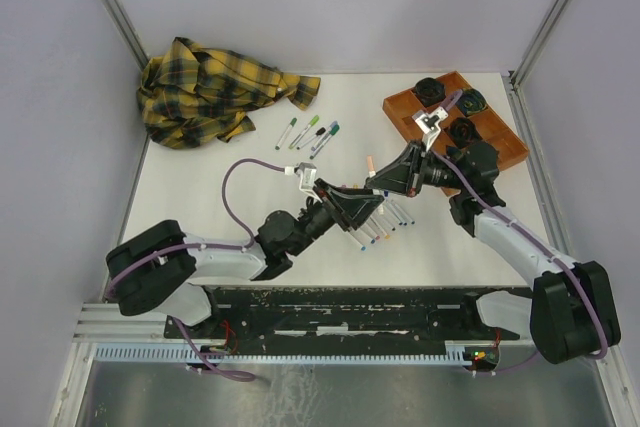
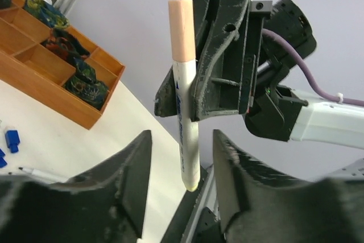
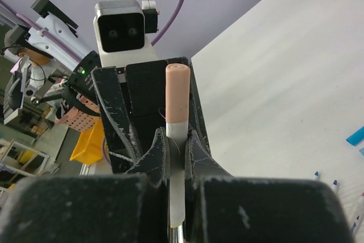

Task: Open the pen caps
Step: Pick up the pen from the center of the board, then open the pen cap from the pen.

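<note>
A white pen with a peach cap (image 1: 371, 164) is held in the air between my two grippers. My right gripper (image 1: 388, 179) is shut on the white barrel just below the cap (image 3: 176, 92), as the right wrist view (image 3: 176, 140) shows. My left gripper (image 1: 362, 203) is open. In the left wrist view (image 2: 182, 138) its jaws stand on either side of the barrel's lower end without touching it, and the cap (image 2: 181, 29) is above. Loose blue caps (image 2: 11, 139) lie on the table. Several capped pens (image 1: 310, 134) lie farther back.
A row of uncapped pens (image 1: 385, 225) lies on the table under the grippers. An orange compartment tray (image 1: 400, 107) with dark round objects stands at the back right. A yellow plaid cloth (image 1: 210, 87) is bunched at the back left.
</note>
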Robot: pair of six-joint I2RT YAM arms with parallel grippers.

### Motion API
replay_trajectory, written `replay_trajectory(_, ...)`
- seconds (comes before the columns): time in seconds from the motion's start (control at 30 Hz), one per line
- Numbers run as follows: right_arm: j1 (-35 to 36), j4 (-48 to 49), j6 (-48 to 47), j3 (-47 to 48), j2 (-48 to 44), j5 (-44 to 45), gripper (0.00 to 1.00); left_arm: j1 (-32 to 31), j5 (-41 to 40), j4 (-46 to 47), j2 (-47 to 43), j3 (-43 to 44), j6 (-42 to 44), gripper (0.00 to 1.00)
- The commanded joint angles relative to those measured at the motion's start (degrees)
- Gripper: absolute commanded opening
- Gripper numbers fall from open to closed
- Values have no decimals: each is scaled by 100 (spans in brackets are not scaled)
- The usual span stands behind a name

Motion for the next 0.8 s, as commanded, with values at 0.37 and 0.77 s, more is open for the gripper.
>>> replay_trajectory(0.37, 73, -3254, -2512, 1073, -81, -857, 3, 461, 1274, -2768, -1757, 346, 709, 75)
replay_trajectory(0.77, 169, -4513, -3370, 1430, -19, -1086, 3, 1265, 2534, -2167, -1169, 762, -469, 64)
